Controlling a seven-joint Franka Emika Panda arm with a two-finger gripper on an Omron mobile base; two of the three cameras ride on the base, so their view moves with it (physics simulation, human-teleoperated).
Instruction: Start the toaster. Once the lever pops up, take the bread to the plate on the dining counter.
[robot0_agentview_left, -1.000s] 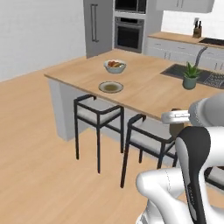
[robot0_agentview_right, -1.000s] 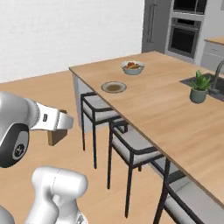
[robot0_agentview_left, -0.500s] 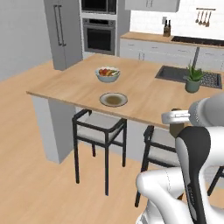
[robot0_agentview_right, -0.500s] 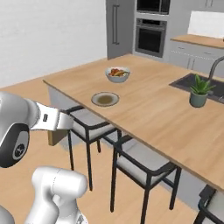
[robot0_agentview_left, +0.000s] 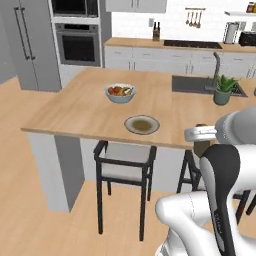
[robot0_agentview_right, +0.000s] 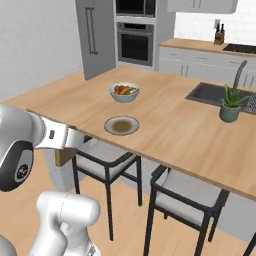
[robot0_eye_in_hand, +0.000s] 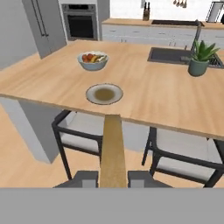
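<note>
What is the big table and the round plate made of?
The dining counter looks like light wood: tan, matte, faint grain, on a pale grey base. The plate looks like glazed ceramic, maybe: smooth grey rim, brownish centre. Hard to tell in a rendering.

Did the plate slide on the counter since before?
No. The plate sits just in front of the fruit bowl near the dining counter edge, as earlier; the camera moved with the base.
</note>
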